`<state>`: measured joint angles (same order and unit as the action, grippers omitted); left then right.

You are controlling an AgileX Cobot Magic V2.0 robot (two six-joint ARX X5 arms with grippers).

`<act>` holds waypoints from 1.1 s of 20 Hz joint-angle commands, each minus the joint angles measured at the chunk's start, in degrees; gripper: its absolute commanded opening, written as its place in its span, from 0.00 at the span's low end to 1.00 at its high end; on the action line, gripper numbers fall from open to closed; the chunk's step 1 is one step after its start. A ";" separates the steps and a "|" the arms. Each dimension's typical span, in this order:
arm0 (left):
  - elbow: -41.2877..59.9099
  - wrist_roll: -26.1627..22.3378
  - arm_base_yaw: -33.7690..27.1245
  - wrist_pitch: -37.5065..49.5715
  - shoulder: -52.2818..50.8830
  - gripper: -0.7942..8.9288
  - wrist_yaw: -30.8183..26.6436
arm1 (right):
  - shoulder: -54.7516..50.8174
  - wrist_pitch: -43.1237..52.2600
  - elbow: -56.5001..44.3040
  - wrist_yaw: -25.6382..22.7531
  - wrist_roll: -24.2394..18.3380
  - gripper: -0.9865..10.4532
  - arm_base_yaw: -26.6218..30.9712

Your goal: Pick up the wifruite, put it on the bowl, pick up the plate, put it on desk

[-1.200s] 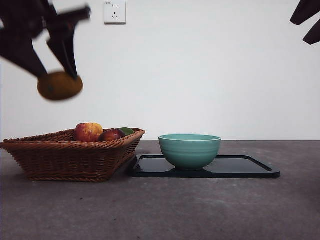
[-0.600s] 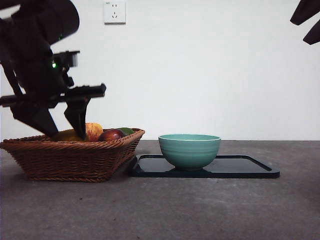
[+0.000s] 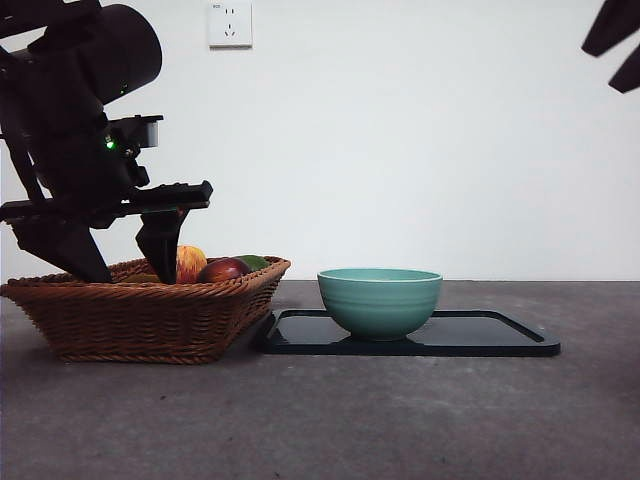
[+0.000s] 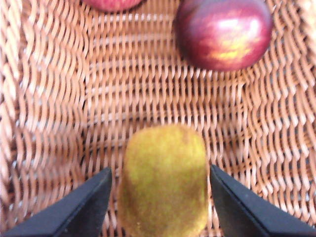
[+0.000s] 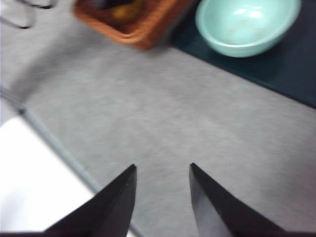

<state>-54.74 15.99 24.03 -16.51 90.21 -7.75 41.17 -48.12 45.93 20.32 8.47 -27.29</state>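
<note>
The wifruite (image 4: 165,182), a fuzzy brown-green kiwi, lies on the floor of the brown wicker basket (image 3: 140,320). My left gripper (image 4: 159,170) is open and straddles it, with a narrow gap on each side; in the front view this gripper (image 3: 132,270) reaches down into the basket. The teal bowl (image 3: 380,300) stands empty on the plate (image 3: 500,335), a flat black rectangular tray on the desk (image 3: 350,420). My right gripper (image 5: 163,170) hangs open high above the bare desk, seen as a dark tip (image 3: 615,45) at the top right corner.
A dark red apple (image 4: 222,32) lies in the basket just beyond the wifruite, and a red-yellow apple (image 3: 190,262) sits behind it. The basket's right side nearly touches the plate. The desk's edge (image 5: 54,148) shows in the right wrist view.
The left gripper came down from high above the basket with the wifruite, set it inside, and its jaws have spread off it. The right arm has stayed still.
</note>
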 commanded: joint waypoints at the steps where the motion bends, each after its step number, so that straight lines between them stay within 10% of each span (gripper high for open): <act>1: -0.61 -0.37 0.42 -0.13 -2.38 0.41 -0.17 | 0.52 1.20 0.48 -2.75 3.23 0.30 -0.33; 9: -0.61 -6.40 0.52 -8.85 -22.62 0.41 11.50 | 4.13 6.29 0.48 -3.89 5.86 0.35 -0.28; 16: -0.61 -17.00 0.52 -26.93 -37.62 0.40 38.07 | 4.15 6.49 0.48 -3.87 6.08 0.35 -0.28; 22: -0.61 -18.56 0.52 -30.38 -40.48 0.40 39.50 | 4.17 6.67 0.48 -3.89 7.39 0.35 -0.28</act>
<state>-54.74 -1.32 24.29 -47.18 49.34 31.48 44.88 -41.91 45.93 16.47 14.92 -27.29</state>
